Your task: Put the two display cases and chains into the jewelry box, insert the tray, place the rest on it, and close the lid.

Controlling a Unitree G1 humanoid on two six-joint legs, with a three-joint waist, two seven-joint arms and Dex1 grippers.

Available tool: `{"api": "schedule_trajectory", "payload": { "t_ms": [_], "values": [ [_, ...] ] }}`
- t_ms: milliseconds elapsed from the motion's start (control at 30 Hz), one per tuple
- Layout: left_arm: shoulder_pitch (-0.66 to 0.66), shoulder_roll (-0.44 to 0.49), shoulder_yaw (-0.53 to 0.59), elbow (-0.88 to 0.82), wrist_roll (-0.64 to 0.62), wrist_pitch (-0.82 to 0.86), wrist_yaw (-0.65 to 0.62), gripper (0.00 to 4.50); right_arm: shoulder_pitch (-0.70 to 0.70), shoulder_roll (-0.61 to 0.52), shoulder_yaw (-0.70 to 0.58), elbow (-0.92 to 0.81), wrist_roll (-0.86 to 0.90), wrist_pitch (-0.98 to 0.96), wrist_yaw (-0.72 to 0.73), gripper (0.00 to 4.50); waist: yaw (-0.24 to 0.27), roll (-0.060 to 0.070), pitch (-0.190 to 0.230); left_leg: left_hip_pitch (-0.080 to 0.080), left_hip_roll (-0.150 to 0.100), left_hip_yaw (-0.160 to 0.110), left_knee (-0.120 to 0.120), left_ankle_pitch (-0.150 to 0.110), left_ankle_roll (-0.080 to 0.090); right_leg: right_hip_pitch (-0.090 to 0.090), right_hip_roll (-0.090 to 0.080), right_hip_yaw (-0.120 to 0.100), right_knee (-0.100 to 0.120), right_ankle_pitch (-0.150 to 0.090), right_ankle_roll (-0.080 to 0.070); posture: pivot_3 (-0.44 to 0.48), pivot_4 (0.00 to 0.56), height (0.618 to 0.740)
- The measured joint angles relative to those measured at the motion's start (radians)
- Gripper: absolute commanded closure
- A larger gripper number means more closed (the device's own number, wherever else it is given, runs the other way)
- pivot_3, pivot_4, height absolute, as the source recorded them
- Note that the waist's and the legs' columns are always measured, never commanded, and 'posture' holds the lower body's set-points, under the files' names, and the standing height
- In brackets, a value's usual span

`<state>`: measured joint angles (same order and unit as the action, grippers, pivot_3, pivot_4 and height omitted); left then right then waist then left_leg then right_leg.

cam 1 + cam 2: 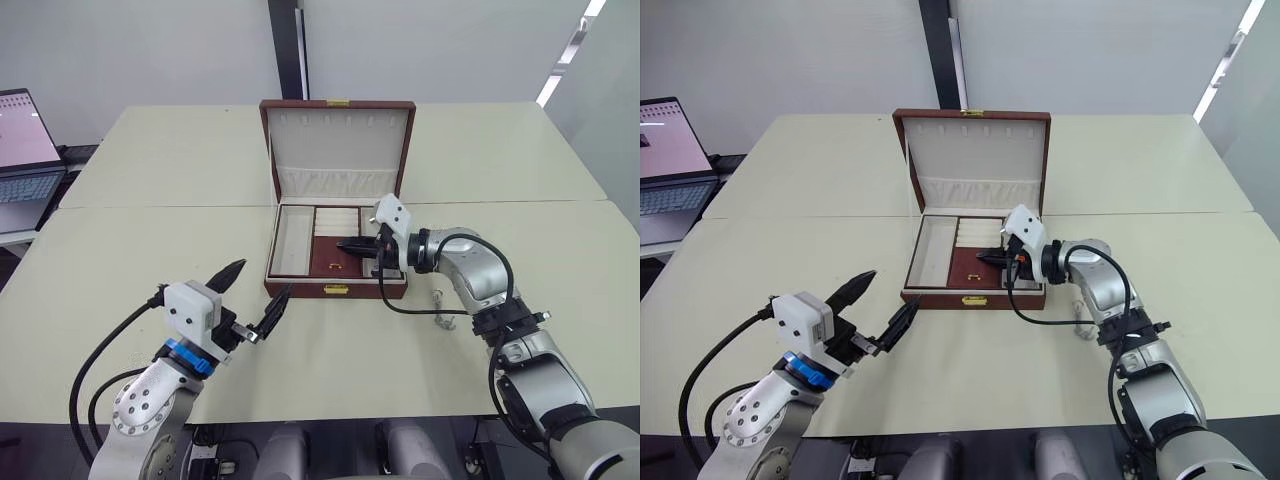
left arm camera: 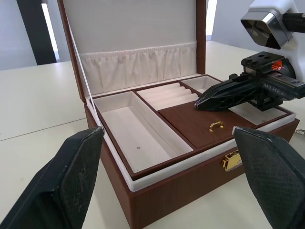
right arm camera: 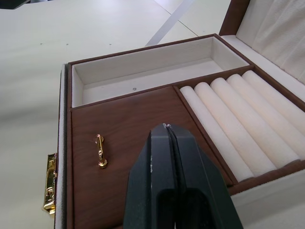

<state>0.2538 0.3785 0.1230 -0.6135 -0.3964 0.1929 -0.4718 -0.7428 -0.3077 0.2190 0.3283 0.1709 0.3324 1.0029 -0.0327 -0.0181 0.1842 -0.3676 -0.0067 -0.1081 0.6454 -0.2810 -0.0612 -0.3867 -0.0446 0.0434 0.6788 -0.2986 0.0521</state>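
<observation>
1. Jewelry box (image 1: 336,290) sits on the pale table (image 1: 150,240), near the middle, gold clasp (image 1: 336,289) facing the robot.
2. Lid (image 1: 338,145) stands open and upright at the back of the box; cream lining with a gathered pocket (image 2: 138,64) across its lower part.
3. Tray (image 1: 325,243) is seated in the box: long cream compartment (image 2: 138,136) on the robot's left, ring rolls (image 3: 238,119) at the back, brown centre panel (image 3: 124,138) with a tiny gold handle (image 3: 101,151) at the front.
4. Tray compartments that can be seen hold nothing.
5. Right gripper (image 1: 355,246) reaches in from the right and hovers over the brown panel, tips pointing toward the robot's left, just behind the gold handle. Fingers pressed together, gripping nothing.
6. Left gripper (image 1: 255,292) hangs over the table in front of the box's left front corner, not touching the box. Fingers (image 2: 76,176) spread wide apart, nothing between them.
7. Small silvery chain pieces (image 1: 440,308) lie on the table just right of the box, beside the right forearm; too small to count.
8. Display cases cannot be made out anywhere.
9. Laptop (image 1: 25,150) sits open at the far left edge on a separate surface, well apart from the box.
</observation>
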Motion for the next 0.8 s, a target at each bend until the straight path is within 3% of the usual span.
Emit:
{"api": "schedule_trajectory", "payload": {
  "t_ms": [100,233,467,667,800],
  "values": [
    [-0.017,0.021,0.004,0.014,-0.014,0.018,-0.010,0.00,0.008,-0.007,-0.062,-0.027,0.070,0.034,0.007,4.48,0.000,0.000,0.000,0.000,0.000,0.000,0.000,0.000,0.000,0.000,0.000,0.000,0.000,0.000,0.000,0.000,0.150,0.740],
    [-0.067,0.049,0.016,0.052,-0.046,0.055,-0.028,0.00,0.010,-0.084,-0.139,-0.107,0.140,0.079,0.026,3.73,0.003,0.000,0.000,-0.001,0.000,-0.001,0.000,0.000,0.000,0.000,0.000,0.000,0.000,0.000,0.000,0.000,0.150,0.740],
    [-0.123,0.158,0.105,0.130,-0.119,0.130,-0.102,0.00,0.166,-0.323,-0.310,-0.176,0.215,0.173,0.045,1.81,0.004,0.000,0.000,-0.001,0.000,0.000,0.000,0.000,0.000,0.000,0.000,0.000,-0.001,0.000,0.000,0.000,0.150,0.740],
    [-0.144,0.299,0.267,0.268,-0.180,0.173,-0.208,0.00,0.338,-0.434,-0.433,-0.172,0.234,0.153,0.048,0.01,-0.011,0.000,0.000,0.001,0.001,0.002,0.000,0.000,0.000,0.000,0.001,0.002,0.001,0.000,0.000,0.000,0.150,0.740],
    [-0.125,0.411,0.334,0.432,-0.169,0.162,-0.324,0.00,0.439,-0.484,-0.495,-0.098,0.224,0.059,0.047,0.01,-0.008,0.000,0.000,0.001,0.001,0.001,-0.001,0.000,0.000,0.000,0.002,0.001,0.000,-0.001,-0.001,0.000,0.150,0.740]
  ]
}}
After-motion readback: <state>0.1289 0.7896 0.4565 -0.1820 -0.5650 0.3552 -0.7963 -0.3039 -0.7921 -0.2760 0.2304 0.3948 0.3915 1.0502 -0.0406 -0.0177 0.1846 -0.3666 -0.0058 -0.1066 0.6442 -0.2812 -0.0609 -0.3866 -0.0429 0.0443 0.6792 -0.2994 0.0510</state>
